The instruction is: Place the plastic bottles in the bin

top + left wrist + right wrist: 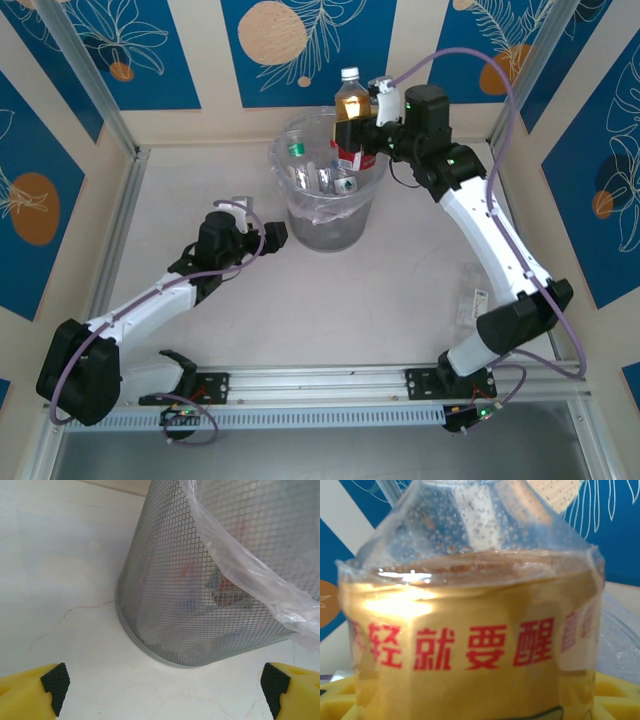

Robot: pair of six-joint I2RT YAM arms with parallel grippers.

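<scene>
The right tool point(353, 134) is clenched across the middle of a bottle point(349, 104), yellow pads point(617, 695) either side of its labelled body, holding it upright over the far right rim of the bin point(325, 228), where other bottles point(335, 181) already lie. Brown liquid fills it to the shoulder, so I judge it fairly heavy, thin-walled and apt to dent, the glossy label slick; this mid-body hold looks sound. The left tool point(272, 236) is spread wide, holding nothing, low over the counter point(200, 170) just left of the bin
</scene>
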